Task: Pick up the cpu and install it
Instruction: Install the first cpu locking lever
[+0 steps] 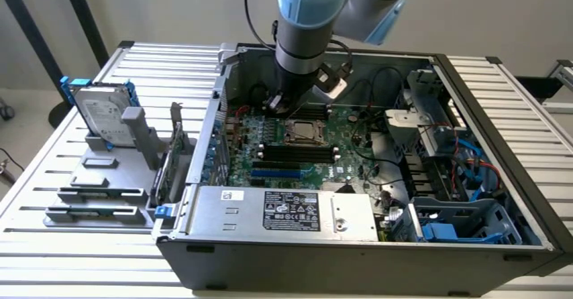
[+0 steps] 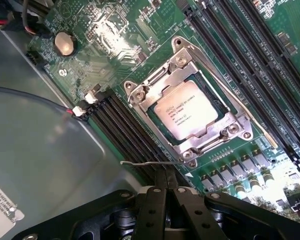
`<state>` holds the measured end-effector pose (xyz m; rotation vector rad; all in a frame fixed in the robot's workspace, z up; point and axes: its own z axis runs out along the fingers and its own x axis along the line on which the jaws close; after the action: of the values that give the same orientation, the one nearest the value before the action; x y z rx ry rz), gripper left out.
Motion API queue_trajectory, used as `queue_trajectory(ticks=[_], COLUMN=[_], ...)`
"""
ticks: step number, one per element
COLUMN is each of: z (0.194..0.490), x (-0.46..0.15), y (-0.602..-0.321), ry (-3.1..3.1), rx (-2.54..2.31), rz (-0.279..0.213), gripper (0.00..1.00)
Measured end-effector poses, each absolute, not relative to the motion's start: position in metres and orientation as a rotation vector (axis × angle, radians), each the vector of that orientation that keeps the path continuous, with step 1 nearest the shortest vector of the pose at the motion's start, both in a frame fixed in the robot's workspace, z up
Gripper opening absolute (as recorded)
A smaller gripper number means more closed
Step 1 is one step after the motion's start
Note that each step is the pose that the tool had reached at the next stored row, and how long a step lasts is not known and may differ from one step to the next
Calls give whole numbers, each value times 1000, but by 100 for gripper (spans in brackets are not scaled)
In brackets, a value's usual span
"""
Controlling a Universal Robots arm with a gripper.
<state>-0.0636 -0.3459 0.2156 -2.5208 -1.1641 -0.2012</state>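
The arm (image 1: 309,27) reaches down at a slant at the far middle of the scene, its tool (image 2: 166,175) pointing downward with fingers pressed together.

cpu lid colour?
The cpu is silver-grey with dark printed text; clearest in the wrist view.

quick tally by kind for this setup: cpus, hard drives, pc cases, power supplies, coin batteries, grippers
cpu: 1
hard drive: 1
pc case: 1
power supply: 1
coin battery: 1
gripper: 1
total: 6
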Motion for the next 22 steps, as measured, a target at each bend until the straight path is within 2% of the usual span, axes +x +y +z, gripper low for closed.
queue_trajectory(ticks=[22], z=[203], x=[-64], y=[-341], ry=[-1172], rx=[-2537], rz=[-192], gripper=[11])
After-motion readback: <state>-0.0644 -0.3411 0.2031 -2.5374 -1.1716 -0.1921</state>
